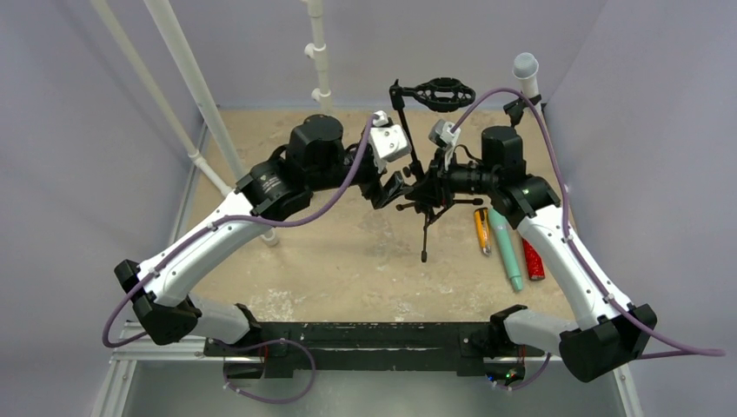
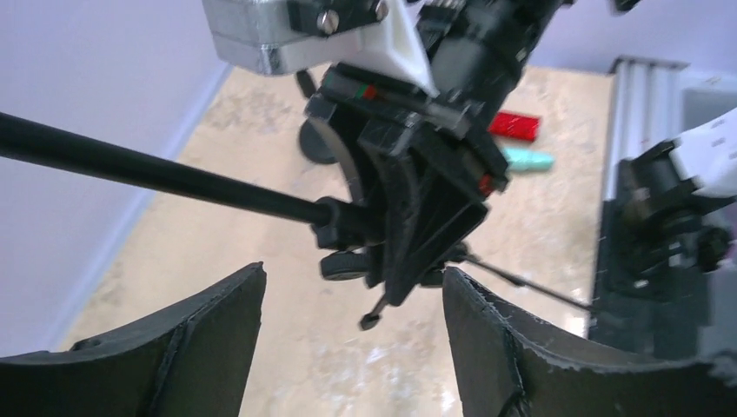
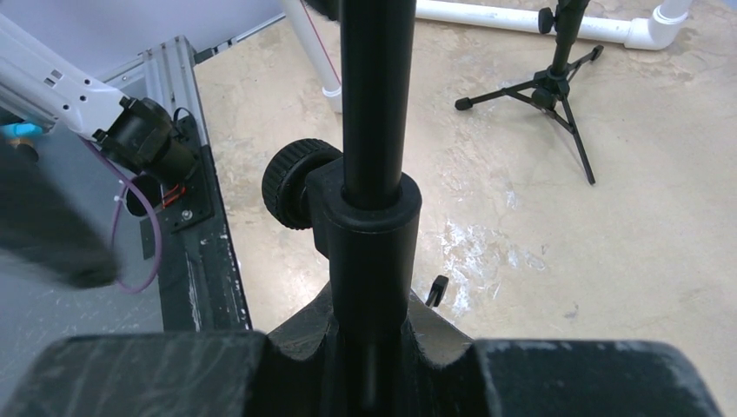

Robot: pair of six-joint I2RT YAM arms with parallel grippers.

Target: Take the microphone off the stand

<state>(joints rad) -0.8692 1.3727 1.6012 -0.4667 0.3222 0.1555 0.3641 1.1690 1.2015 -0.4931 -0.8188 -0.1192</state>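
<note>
Microphone [image 1: 506,250], apparently that black piece at the top of the stand's pole, is still on the stand [image 1: 425,234]. The left pincer [image 2: 354,274] is spread, the right pincer [image 3: 369,347] pinches the pole. The microphone still has to come off.

The top camera hangs above and behind both arm bases and looks down over the whole sandy beige worktop [image 1: 348,278] from well back. The left wrist camera rides just behind the left gripper [image 2: 354,276]. It faces across the worktop towards the right side, very close to the black metal tripod stand [image 2: 174,177]. The right wrist camera sits behind the right gripper [image 3: 369,356], nearer still, looking along the stand's pole down to the worktop and the black base rail [image 3: 195,261]. All three views share the stand. The top and left wrist views also share the red cylinder [image 1: 533,261] and pale teal tube [image 1: 507,248].
</note>
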